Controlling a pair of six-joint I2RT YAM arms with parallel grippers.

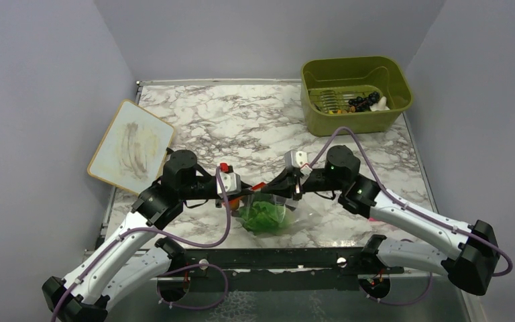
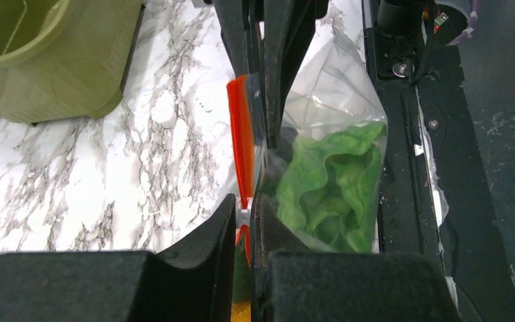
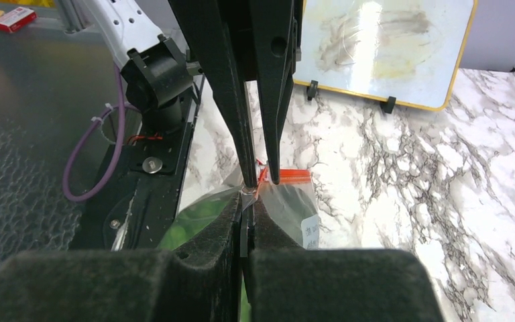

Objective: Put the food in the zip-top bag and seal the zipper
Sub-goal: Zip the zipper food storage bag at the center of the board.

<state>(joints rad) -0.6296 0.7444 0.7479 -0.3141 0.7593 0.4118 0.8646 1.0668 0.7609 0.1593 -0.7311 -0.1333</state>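
The clear zip-top bag (image 1: 278,213) hangs between both grippers just above the table's near edge, with green lettuce (image 1: 263,216) inside. Seen from the left wrist, the lettuce (image 2: 328,181) fills the bag's lower part. My left gripper (image 2: 244,204) is shut on the orange-red zipper (image 2: 240,134), pinching a small white slider. From the opposite side my right gripper (image 3: 247,204) is shut on the bag's clear edge, just by the zipper (image 3: 288,176). Their fingertips nearly meet over the bag (image 1: 261,189). More small food (image 1: 362,102) lies in the olive bin.
The olive-green bin (image 1: 322,119) stands at the back right, and its wall shows in the left wrist view (image 2: 40,80). A smudged whiteboard (image 1: 131,146) leans off the table's left edge. The black base rail (image 1: 275,258) runs right under the bag.
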